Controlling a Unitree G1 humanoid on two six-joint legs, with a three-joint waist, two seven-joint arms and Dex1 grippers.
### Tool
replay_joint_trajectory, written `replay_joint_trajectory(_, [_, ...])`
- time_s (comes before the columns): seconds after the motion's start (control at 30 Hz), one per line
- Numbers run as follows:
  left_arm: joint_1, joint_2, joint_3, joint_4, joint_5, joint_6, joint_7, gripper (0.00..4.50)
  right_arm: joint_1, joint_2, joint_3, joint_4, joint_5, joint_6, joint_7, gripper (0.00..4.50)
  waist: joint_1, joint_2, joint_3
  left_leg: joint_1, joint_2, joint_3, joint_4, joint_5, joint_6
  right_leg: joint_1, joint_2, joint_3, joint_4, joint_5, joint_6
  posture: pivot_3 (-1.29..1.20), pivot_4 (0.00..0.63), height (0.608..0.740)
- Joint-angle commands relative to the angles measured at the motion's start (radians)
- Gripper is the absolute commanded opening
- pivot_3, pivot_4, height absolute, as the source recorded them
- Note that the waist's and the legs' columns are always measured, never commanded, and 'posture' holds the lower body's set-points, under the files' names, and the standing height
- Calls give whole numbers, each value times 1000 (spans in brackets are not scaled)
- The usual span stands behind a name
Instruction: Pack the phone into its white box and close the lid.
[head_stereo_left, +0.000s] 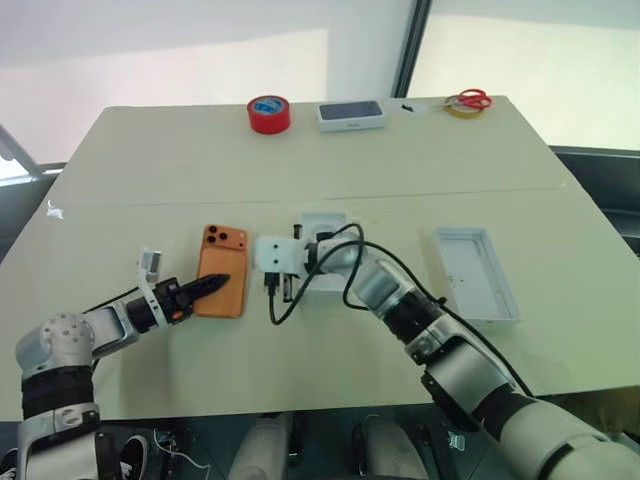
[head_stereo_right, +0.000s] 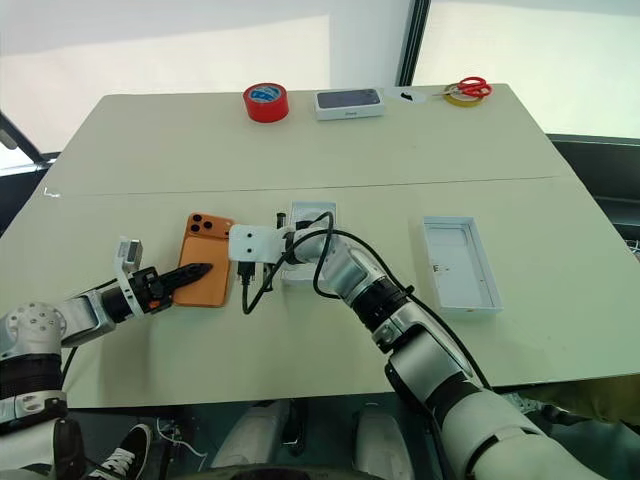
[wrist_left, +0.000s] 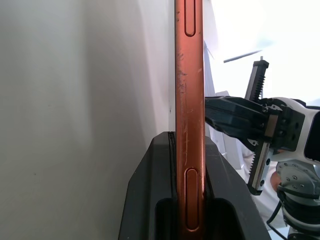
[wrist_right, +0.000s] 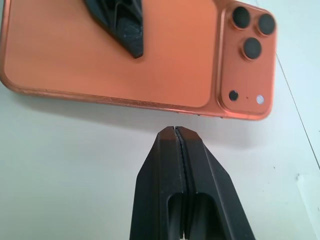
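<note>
The orange phone (head_stereo_left: 224, 262) lies back-up at the table's centre-left, its camera lenses (wrist_right: 251, 31) at the far corner. My left gripper (head_stereo_left: 220, 280) is shut on the phone's left long side, one finger (wrist_right: 121, 22) on its back; the left wrist view shows the phone's edge (wrist_left: 189, 90) clamped between the fingers. My right gripper (wrist_right: 175, 131) is shut and empty, just right of the phone's long side and apart from it. The white box (head_stereo_left: 322, 222) lies behind my right wrist, mostly hidden. The lid (head_stereo_left: 476, 272) lies inside-up to the right.
At the far edge stand a red tape roll (head_stereo_left: 269, 114), a white box with a dark phone picture (head_stereo_left: 351, 115) and red-handled scissors (head_stereo_left: 470, 100) on a yellow roll. A black cable (head_stereo_left: 283, 305) loops from my right wrist back along the arm.
</note>
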Motion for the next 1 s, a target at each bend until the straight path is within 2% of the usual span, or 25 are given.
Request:
replay_joint_trajectory(0.03, [1,-28,56,14,-48,36,37,108,18,-21,-110,-167,177,79,104,0,0,0,0,0,0,0,0,0,0,0,0,0,0,0,0,0,150,738])
replay_joint_trajectory(0.07, [-5,-43,83,10,-66,43,63,108,41,-52,-135,-218,230,103,156,0,4,0,0,0,0,0,0,0,0,0,0,0,0,0,0,0,150,738])
replay_joint_trajectory(0.17, [-11,-84,128,-28,-105,47,113,0,127,-186,-121,-340,269,125,278,790,12,-2,0,-1,0,0,1,-1,2,1,-1,0,-2,0,0,0,150,738])
replay_joint_trajectory(0.27, [16,-119,102,-112,-101,18,129,0,215,-319,-75,-423,214,45,316,2150,9,-2,0,-2,-2,0,2,-2,3,1,-2,0,-3,0,0,0,150,738])
replay_joint_trajectory(0.5, [17,-155,88,-150,-109,3,162,0,301,-407,-89,-452,209,-1,292,2150,3,-2,1,-3,0,1,2,-2,3,-1,-1,0,-3,0,0,0,150,738])
replay_joint_trajectory(0.8, [-3,-145,67,-159,-116,0,171,0,322,-415,-63,-414,148,-26,223,2150,8,-3,1,-3,0,1,3,-2,4,0,-2,0,-4,0,0,0,150,738])
replay_joint_trajectory(0.97, [-11,-148,72,-171,-131,6,190,0,330,-417,-67,-422,173,13,243,2150,9,-4,2,-3,0,1,3,-2,4,0,-2,0,-4,0,0,0,150,738])
replay_joint_trajectory(1.0, [-13,-150,72,-173,-134,7,194,0,332,-418,-68,-427,175,17,242,1645,9,-4,2,-3,0,1,3,-2,4,0,-2,0,-4,0,0,0,150,738])
